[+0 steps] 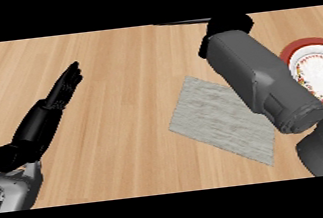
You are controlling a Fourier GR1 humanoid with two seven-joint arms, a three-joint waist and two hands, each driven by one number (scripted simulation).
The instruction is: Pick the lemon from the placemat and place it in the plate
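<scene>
Wooden counter (132,84), light plank grain, fills the view. A grey woven placemat (214,117) lies right of centre, set at an angle; its visible surface carries nothing. A plate (322,70) with a red rim and patterned white centre sits at the right edge, partly cut off and partly covered by the right forearm (254,78). That forearm runs diagonally over the mat's right corner toward the top edge, where the right hand (229,23) shows only as a dark mass; finger state cannot be told. The lemon is not visible, possibly hidden at that hand. Left hand (64,89) rests at left, fingers straight and together, holding nothing
</scene>
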